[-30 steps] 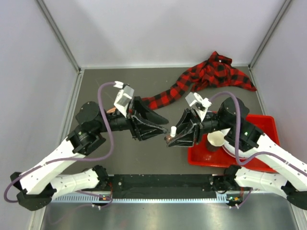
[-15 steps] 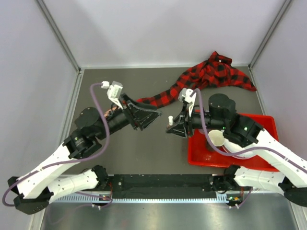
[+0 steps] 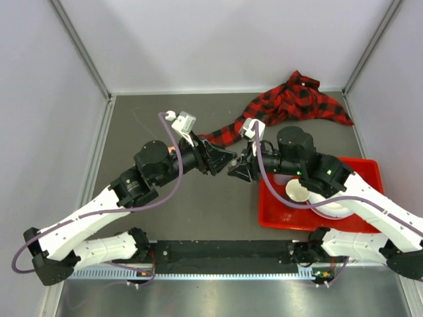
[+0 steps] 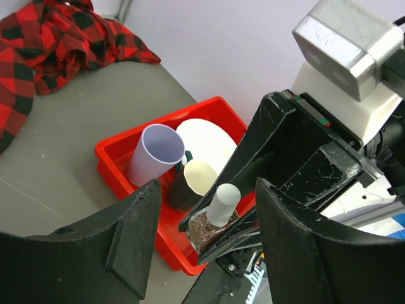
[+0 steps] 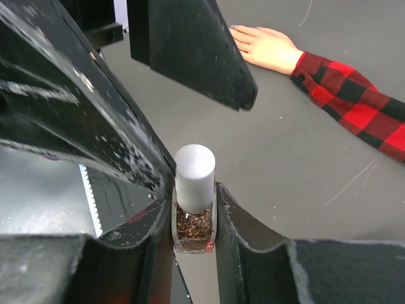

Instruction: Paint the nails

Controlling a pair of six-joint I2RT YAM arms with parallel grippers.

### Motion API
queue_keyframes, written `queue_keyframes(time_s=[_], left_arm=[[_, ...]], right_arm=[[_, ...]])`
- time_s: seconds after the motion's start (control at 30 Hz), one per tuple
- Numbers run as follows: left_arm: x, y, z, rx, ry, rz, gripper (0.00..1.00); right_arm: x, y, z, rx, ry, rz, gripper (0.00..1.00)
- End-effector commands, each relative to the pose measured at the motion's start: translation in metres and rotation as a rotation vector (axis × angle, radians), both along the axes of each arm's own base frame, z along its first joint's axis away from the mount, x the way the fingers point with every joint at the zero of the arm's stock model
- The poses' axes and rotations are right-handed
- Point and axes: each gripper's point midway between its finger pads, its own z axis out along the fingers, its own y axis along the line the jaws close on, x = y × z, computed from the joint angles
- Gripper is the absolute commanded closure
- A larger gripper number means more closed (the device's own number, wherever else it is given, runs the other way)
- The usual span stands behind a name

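**Top view:** the left gripper (image 3: 221,160) and right gripper (image 3: 236,169) meet nose to nose over the middle of the worktop (image 3: 211,211). A plaid sleeve (image 3: 228,134) runs in from the far right corner.

**Left wrist view:** the left gripper's jaws stand wide and hold nothing. The bottle (image 4: 223,201) and its white cap (image 4: 224,196) sit just ahead. The jaws should probably centre on the cap alone before closing and twisting.

**Right wrist view:** the right gripper clamps the bottle's glass, which stands upright, and should hold it steady. The nails (image 5: 235,29) of the hand (image 5: 269,47) lie flat on the worktop, well beyond the bottle.
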Motion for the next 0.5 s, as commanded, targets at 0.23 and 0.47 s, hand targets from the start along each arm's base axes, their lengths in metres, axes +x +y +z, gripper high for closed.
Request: queue_keyframes(time_s=[0.23,0.47], left_arm=[[-0.014,-0.017,-0.009,0.014,0.000,-0.118,0.44],[-0.001,-0.012,-0.016,0.059,0.030,-0.043,0.77]], right_arm=[[0.006,0.003,0.040,0.097,-0.079,-0.003,1.00],[0.002,0.001,0.040,0.099,-0.089,0.011,1.00]])
